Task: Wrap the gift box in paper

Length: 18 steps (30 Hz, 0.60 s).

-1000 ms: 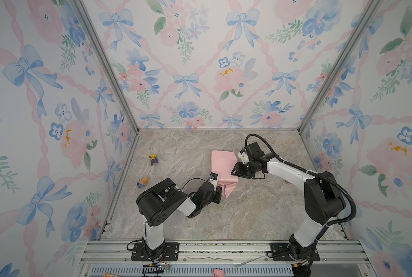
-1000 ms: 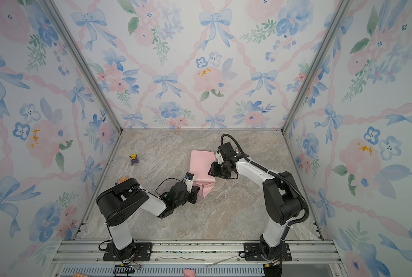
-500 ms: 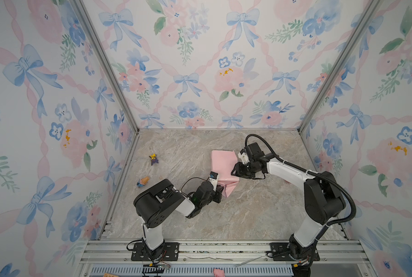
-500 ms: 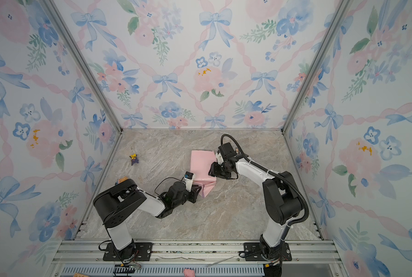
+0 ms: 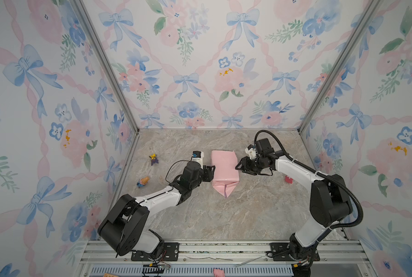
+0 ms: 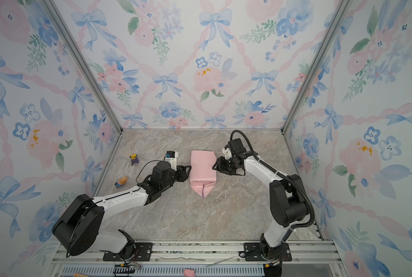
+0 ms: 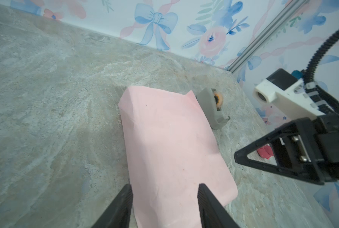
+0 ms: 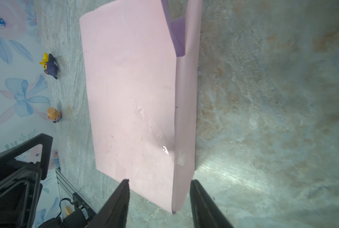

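At the middle of the table (image 5: 224, 220) the gift box lies hidden inside the paper (image 5: 224, 167). Pale pink faces outward, with a lilac sliver at the pointed flap (image 5: 225, 189) folded toward the robot; the far end looks loose. The left gripper (image 5: 211, 170) and right gripper (image 5: 239, 167) flank the parcel, jaws apart and holding nothing, probably to steady it. A grey tape dispenser (image 7: 212, 107) stands just right of the parcel.

walls (image 5: 200, 60): floral bow wallpaper | floor (image 5: 224, 215): grey marbled | corner posts (image 5: 106, 64): aluminium
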### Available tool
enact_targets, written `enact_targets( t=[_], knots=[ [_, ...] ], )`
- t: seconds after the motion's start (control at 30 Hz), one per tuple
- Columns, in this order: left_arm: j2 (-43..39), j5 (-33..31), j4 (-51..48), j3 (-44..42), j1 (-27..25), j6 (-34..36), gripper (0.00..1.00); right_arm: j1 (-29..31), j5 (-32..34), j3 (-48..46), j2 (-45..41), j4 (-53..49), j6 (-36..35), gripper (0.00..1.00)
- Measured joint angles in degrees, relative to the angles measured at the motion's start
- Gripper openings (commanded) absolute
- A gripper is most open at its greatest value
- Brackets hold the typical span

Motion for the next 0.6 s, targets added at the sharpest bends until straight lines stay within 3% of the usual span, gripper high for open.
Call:
enact_targets(
  t=[0.27, 0.6],
  knots=[
    [12.81, 8.46, -4.39, 9.86, 1.49, -3.43, 0.5, -0.24, -1.77, 3.26, 5.86, -0.42, -0.04, 0.48],
    [14.1, 10.23, -5.05, 7.52, 2.19, -6.43, 0.49, 0.26, -1.75, 5.66, 9.11, -2.08, -1.31, 0.34]
  ],
)
